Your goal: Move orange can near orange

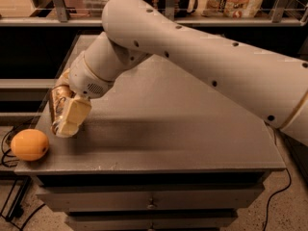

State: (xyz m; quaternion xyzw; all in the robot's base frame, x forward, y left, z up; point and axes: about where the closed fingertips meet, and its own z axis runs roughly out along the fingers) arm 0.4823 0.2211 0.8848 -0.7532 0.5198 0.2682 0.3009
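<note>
The gripper (66, 117) is opening to let go of the can (57, 99); the orange (30, 145) lies near, lower left, apart.

Warm, dim light falls from above. The white arm (202, 57) glows along its upper side and darkens underneath. It throws a broad, soft-edged shadow over the desk (192, 143), stretching away to the right of the orange (30, 145). The claw (62, 125), just up and right of the orange and letting go of the orange can (58, 100), sits half in shade. The orange has a faint sheen on top, and the space behind it sinks to near black.
</note>
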